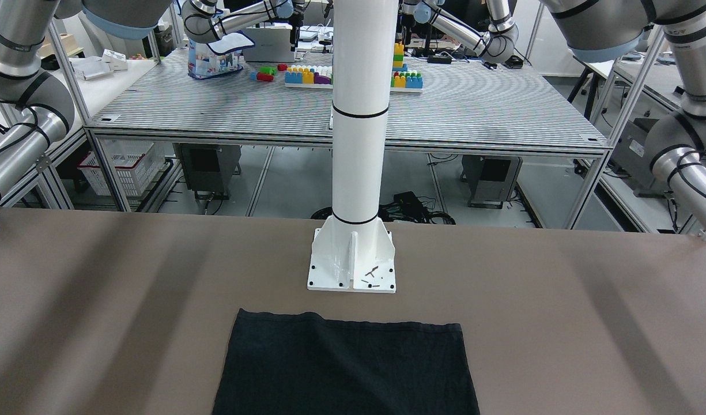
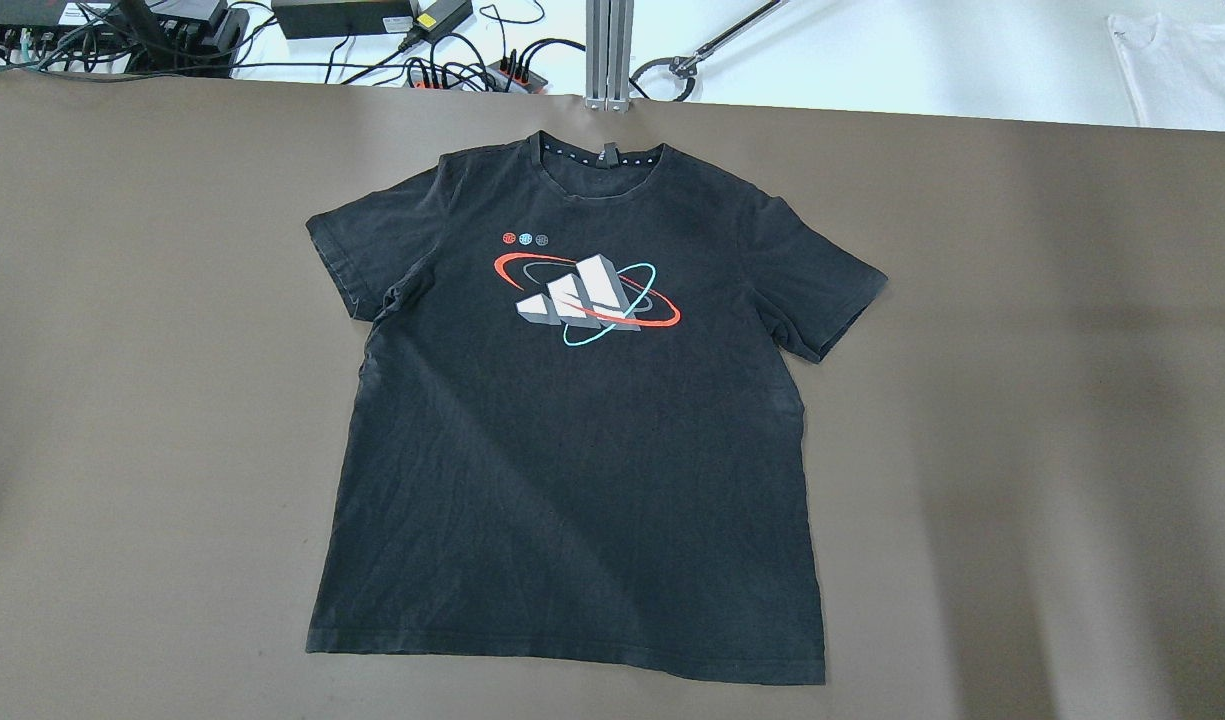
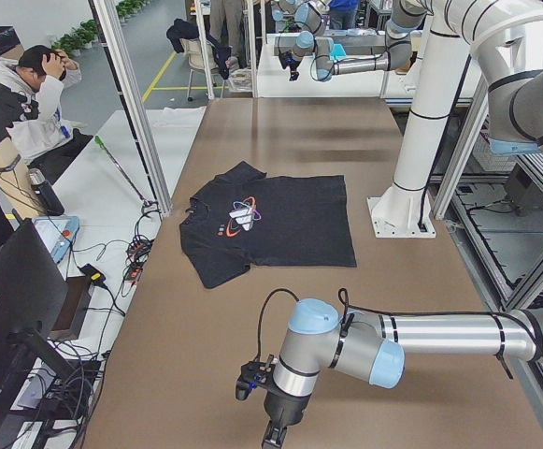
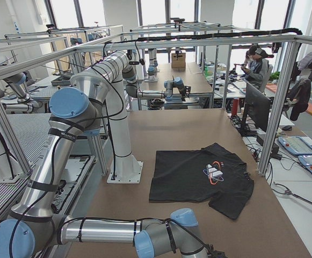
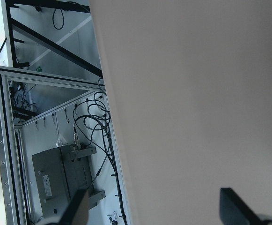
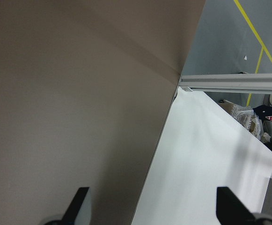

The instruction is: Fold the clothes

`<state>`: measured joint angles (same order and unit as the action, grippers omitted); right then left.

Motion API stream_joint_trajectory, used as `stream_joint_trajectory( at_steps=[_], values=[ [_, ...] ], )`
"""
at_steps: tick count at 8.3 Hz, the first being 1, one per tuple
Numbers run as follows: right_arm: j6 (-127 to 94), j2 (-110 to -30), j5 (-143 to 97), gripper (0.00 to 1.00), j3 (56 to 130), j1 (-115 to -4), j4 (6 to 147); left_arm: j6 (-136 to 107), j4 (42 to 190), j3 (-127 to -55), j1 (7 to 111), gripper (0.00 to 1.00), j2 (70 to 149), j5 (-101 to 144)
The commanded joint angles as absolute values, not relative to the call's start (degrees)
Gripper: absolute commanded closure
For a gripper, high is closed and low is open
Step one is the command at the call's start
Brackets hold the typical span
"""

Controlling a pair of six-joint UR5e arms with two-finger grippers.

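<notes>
Black T-shirt (image 2: 572, 430) with printed logo, spread flat and face up at centre of the overhead frame on the brown desk (image 2: 1022, 400), left tool (image 5: 157, 208) released, fingers wide apart along the frame's bottom, right tool (image 6: 154, 206) released likewise

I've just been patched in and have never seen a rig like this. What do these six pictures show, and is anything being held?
This is a robot with two arms that branch from a white pole bolted to a brown table. One picture looks down from behind the robot and one faces it from across the table. Two look along the table from its ends, and two come from cameras on the wrists. A black T-shirt with a printed logo lies spread flat, front up, with its collar away from the robot. The left gripper and right gripper are both open above bare table near its edges, and neither holds anything. Folding has not started.
</notes>
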<state>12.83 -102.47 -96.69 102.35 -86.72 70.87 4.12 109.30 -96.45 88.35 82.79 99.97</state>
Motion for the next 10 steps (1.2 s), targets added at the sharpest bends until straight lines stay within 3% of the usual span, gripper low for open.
stream_joint_trajectory(
  at_steps=[1, 5, 8, 10],
  values=[
    [12.74, -102.22, -98.16, 0.06, 102.57, -86.66, 70.75, 4.31, 109.34, -96.50, 88.33, 0.00, 82.79, 100.02],
    [12.57, -101.69, -98.96, 0.06, 102.66, -86.57, 70.58, 4.31, 109.34, -96.59, 88.33, 0.00, 83.06, 100.02],
    [12.22, -96.97, -100.79, 0.06, 102.48, -86.57, 71.36, 4.39, 113.11, -96.77, 88.33, 0.00, 83.06, 102.21],
    [2.10, -95.89, -107.82, 0.06, 102.22, -86.48, 72.15, 3.52, 112.33, -95.89, 87.46, 0.00, 87.50, 107.53]
  ],
)
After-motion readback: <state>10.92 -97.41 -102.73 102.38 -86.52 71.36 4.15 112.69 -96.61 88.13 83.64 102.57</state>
